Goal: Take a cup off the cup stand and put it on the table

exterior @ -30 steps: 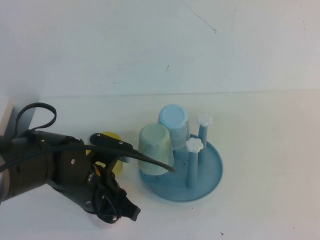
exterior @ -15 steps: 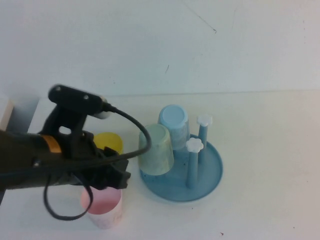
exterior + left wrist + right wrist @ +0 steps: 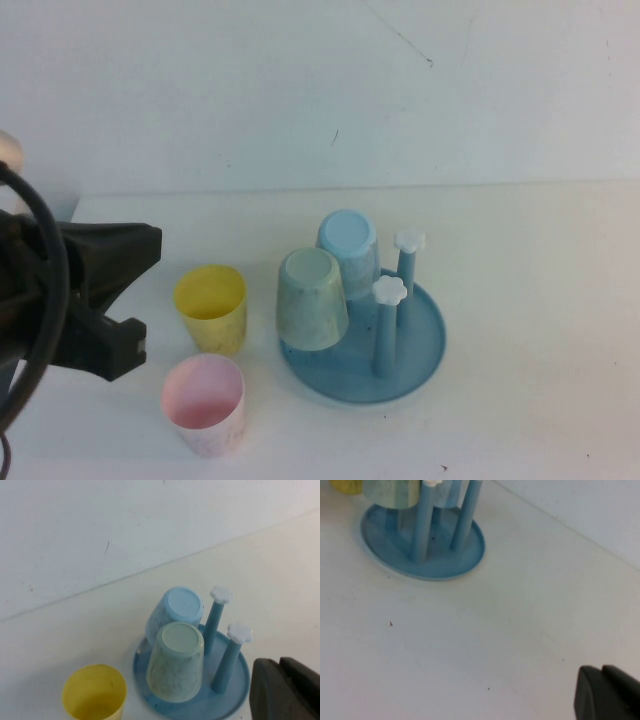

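Observation:
The pink cup stands upright, mouth up, on the white table in front of the yellow cup. The blue cup stand holds an upturned mint-green cup and an upturned light blue cup; two of its pegs with white knobs are bare. My left arm is at the left edge, clear of the pink cup. My left gripper is shut and empty, high above the table. My right gripper is shut and empty over bare table, away from the stand.
A white wall rises behind the table. A black cable loops over my left arm. The table's right half holds nothing.
My left arm has pulled back to the left, away from the pink cup. The pink cup now stands free on the table.

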Robot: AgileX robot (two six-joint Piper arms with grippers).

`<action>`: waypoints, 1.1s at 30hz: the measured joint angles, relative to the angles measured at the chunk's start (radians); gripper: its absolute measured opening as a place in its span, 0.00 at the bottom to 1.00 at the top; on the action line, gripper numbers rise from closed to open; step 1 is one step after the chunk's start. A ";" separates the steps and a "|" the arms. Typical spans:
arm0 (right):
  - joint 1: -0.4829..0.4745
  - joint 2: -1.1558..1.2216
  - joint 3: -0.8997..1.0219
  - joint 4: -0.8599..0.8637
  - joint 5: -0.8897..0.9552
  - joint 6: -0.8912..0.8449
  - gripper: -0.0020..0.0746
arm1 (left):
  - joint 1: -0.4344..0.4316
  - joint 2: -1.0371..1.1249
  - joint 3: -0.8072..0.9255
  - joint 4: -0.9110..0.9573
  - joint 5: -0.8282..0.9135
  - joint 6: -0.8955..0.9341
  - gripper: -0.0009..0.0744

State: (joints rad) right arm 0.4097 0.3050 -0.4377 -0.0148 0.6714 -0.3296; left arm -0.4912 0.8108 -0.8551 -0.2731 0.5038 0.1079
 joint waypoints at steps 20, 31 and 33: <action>0.000 -0.002 0.017 0.008 -0.009 0.000 0.03 | 0.000 -0.001 0.004 -0.006 -0.004 0.009 0.01; 0.000 -0.002 0.017 0.015 -0.009 0.000 0.03 | 0.040 -0.109 0.061 0.002 -0.017 0.076 0.01; 0.000 -0.004 0.017 0.015 -0.009 0.000 0.03 | 0.075 -0.173 0.100 0.007 -0.045 0.102 0.01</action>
State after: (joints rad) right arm 0.4097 0.3008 -0.4211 0.0000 0.6623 -0.3296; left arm -0.4162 0.6374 -0.7549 -0.2664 0.4588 0.2096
